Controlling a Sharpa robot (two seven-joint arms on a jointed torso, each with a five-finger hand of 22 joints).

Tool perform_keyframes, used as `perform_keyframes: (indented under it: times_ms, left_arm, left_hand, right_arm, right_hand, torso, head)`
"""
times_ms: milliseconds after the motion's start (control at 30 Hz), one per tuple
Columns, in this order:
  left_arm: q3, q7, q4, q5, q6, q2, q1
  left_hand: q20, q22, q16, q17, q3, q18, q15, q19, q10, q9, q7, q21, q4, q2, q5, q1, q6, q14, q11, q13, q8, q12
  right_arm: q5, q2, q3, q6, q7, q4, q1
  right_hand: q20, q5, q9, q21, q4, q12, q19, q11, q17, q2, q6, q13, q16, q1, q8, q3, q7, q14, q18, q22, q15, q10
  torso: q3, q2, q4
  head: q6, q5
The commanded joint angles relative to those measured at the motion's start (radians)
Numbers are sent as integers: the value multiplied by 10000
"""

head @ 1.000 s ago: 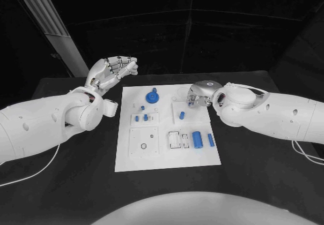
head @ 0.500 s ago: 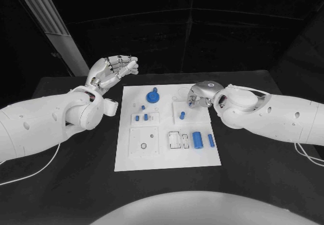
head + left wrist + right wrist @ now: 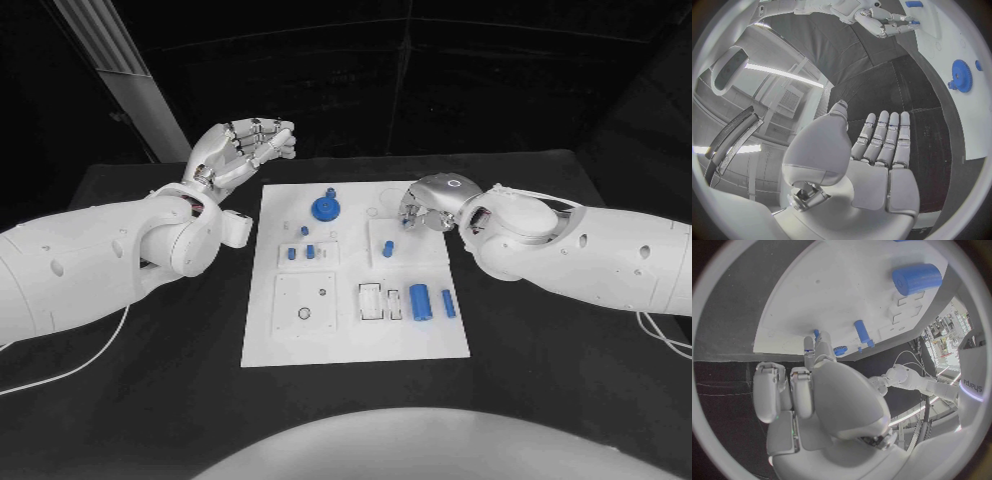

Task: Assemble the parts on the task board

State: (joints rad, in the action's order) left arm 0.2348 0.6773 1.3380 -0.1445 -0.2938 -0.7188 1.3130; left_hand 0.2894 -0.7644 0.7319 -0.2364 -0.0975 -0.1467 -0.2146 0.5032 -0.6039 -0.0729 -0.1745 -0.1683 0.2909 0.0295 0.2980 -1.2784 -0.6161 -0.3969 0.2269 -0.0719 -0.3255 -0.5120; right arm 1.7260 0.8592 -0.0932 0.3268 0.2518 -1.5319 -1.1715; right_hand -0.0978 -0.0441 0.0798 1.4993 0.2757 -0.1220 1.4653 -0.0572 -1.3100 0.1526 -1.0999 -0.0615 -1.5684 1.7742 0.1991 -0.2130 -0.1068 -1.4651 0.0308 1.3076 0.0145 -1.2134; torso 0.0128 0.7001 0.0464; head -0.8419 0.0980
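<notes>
Blue parts are scattered across the white task board (image 3: 361,340), which lies in the middle of the black table (image 3: 577,370), so the assembly looks only partly done. A blue gear (image 3: 327,208) sits near the far end of the board, apparently on its post. A few small blue pegs (image 3: 302,249) stand in a raised block on the board's left half, and another peg (image 3: 388,246) lies near its middle. Toward the near right a thick blue cylinder (image 3: 421,299) and a slimmer blue pin (image 3: 449,303) lie loose beside two open rectangular slots (image 3: 381,300), so at least these are probably still to be seated.

The right hand (image 3: 428,203) hangs over the board's far right corner, palm down; its fingers (image 3: 779,390) are bent toward the board, and I cannot tell whether they pinch anything. The left hand (image 3: 242,148) is raised off the board past its far left corner, fingers (image 3: 882,140) straight, side by side and holding nothing.

For moving room, bare table runs along both long edges and the near edge of the board. The right forearm lies just beside the board's right edge, near the loose cylinder and pin, so a careless sweep there could knock them.
</notes>
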Motion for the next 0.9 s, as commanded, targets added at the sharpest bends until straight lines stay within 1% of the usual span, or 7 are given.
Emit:
perform_keyframes:
  times_ms: [33, 233, 400, 467, 633, 800, 900]
  left_arm:
    - [-6, 1566, -10, 34, 127, 12, 13]
    - [-6, 1559, -20, 34, 136, 24, 13]
    - [-6, 1555, -23, 34, 138, 27, 13]
    - [-6, 1551, -27, 34, 141, 27, 13]
    - [-6, 1546, -35, 34, 144, 33, 13]
    - [-6, 1539, -49, 34, 159, 47, 13]
    - [-6, 1536, -73, 34, 166, 63, 13]
  left_hand:
    - [-7, 8, 52, 8, -53, 137, -11, 61, 75, -9, -916, 69, 10, 109, 16, 8, 61, 76, 13, 16, -16, -34]
    - [-7, 16, 68, 31, -68, 138, -12, 64, 88, -7, -917, 73, 11, 119, 39, 1, 74, 84, 15, 18, -34, -54]
    - [-7, 16, 68, 31, -68, 138, -12, 64, 88, -7, -917, 73, 11, 119, 39, 1, 74, 84, 15, 18, -34, -54]
    - [-7, 16, 68, 31, -68, 138, -12, 64, 88, -7, -917, 73, 11, 119, 39, 1, 74, 84, 15, 18, -34, -54]
    - [-7, 25, 88, 60, -86, 139, -14, 69, 105, -5, -919, 78, 11, 132, 64, -6, 90, 94, 16, 21, -58, -78]
    - [-7, 25, 88, 60, -86, 139, -14, 69, 105, -5, -919, 78, 11, 132, 64, -6, 90, 94, 16, 21, -58, -78]
    - [-7, 25, 88, 60, -86, 139, -14, 69, 105, -5, -919, 78, 11, 132, 64, -6, 90, 94, 16, 21, -58, -78]
  right_arm:
    - [80, 41, 12, 818, -353, -111, -22]
    - [81, 125, 18, 1173, -516, -230, -25]
    - [67, 170, 21, 1313, -605, -304, -27]
    - [60, 195, 23, 1386, -659, -348, -28]
    - [50, 253, 27, 1515, -749, -472, -30]
    - [-71, 293, 35, 1699, -927, -709, -34]
    - [-225, 237, 40, 1742, -1048, -838, -39]
  right_hand:
    - [34, -30, 24, 57, 54, 63, 724, -38, -2608, 2, 2, 11, -24, -3, -38, 31, -68, -1057, -127, 2246, -71, -19]
    - [23, -30, 19, 71, 56, 96, 731, -56, -2608, -14, 3, 11, -24, 10, -55, 32, -87, -1057, -131, 2254, -87, -29]
    - [16, -30, 16, 83, 57, 115, 738, -69, -2608, -21, 2, 11, -24, 19, -65, 35, -98, -1057, -135, 2262, -98, -38]
    - [9, -30, 14, 94, 59, 129, 744, -80, -2608, -25, 2, 10, -24, 28, -73, 38, -110, -1057, -138, 2268, -107, -47]
    - [-1, -31, 10, 100, 56, 153, 747, -94, -2608, -27, -1, 10, -24, 50, -86, 48, -123, -1057, -140, 2272, -120, -61]
    - [-11, -30, 6, 121, 54, 180, 758, -107, -2608, -34, -3, 10, -24, 72, -100, 56, -141, -1057, -146, 2285, -134, -72]
    - [-15, -31, 5, 130, 53, 190, 762, -111, -2608, -34, -5, 10, -24, 81, -105, 61, -147, -1057, -148, 2290, -138, -77]
  torso:
    - [6, -7, 0]
    - [7, -2, 11]
    - [7, 0, 17]
    - [4, -4, 4]
    - [7, -7, 6]
    - [5, -6, 5]
    - [6, -9, 3]
  head:
    - [-1, -8]
    - [-14, -30]
    - [-28, -44]
    - [-30, -66]
    - [-27, -91]
    - [-33, -157]
    - [-72, -259]
